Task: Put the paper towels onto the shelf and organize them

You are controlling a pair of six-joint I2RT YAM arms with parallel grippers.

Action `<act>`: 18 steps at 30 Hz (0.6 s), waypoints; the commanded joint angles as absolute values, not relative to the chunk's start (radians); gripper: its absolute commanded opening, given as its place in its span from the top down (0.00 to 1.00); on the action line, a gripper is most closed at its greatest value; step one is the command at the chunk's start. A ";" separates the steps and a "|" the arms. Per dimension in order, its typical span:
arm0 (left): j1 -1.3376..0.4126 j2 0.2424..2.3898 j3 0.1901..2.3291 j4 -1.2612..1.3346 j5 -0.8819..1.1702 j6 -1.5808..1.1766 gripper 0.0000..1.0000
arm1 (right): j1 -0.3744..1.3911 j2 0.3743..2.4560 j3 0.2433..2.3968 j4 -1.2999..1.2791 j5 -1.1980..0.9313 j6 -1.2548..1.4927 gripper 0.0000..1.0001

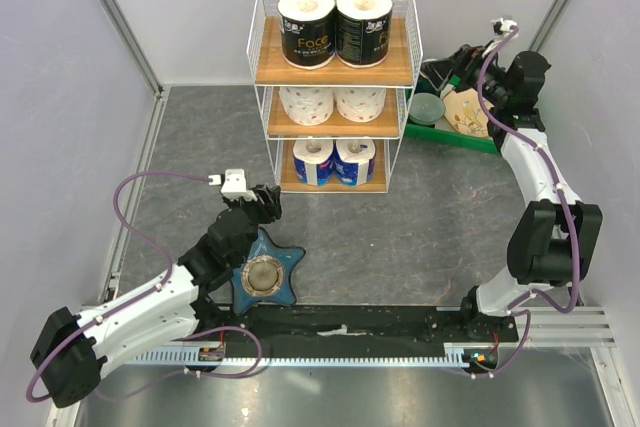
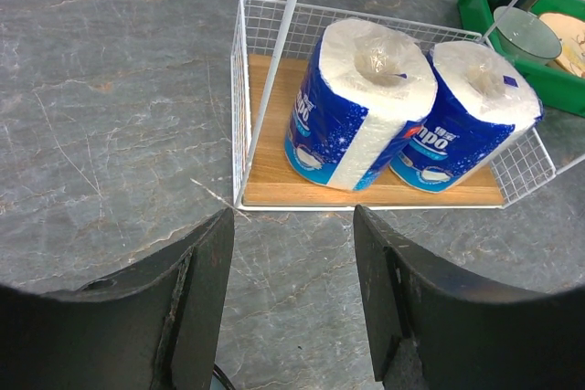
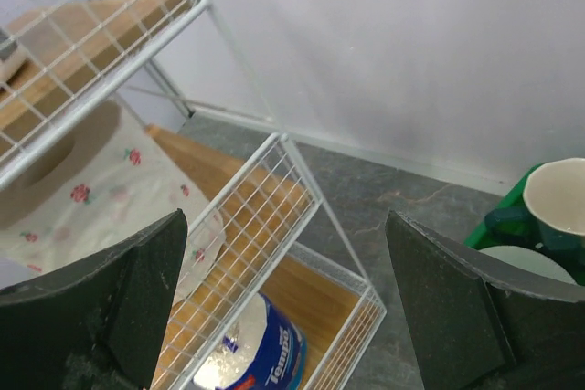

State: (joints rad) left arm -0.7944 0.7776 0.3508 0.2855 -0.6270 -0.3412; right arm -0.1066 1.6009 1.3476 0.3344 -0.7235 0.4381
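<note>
The white wire shelf [image 1: 265, 57] stands at the back centre with three wooden tiers. Two black-wrapped rolls [image 1: 307, 27] sit on the top tier, two white flowered rolls [image 1: 306, 104] on the middle, two blue-white rolls [image 1: 314, 161] on the bottom. My left gripper [image 1: 268, 203] is open and empty, low over the table in front of the shelf's left corner. In the left wrist view, the blue-white rolls [image 2: 361, 102] lie ahead of it [image 2: 292, 303]. My right gripper [image 1: 497, 35] is open and empty, raised right of the shelf; in its wrist view it [image 3: 285, 303] overlooks the shelf [image 3: 302, 194].
A blue star-shaped dish [image 1: 264, 276] lies on the table under the left arm. A green tray [image 1: 470, 137] of dishes sits right of the shelf, below the right gripper. White walls enclose the grey table.
</note>
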 commanded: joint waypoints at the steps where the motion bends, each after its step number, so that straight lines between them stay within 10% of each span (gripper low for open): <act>1: -0.798 0.781 0.388 0.313 -0.646 -0.333 0.38 | -0.089 1.618 1.387 0.314 -0.765 0.359 0.03; 18: -0.798 0.793 0.394 0.327 -0.653 -0.318 0.38 | -0.023 1.645 1.342 0.423 -0.815 0.377 0.05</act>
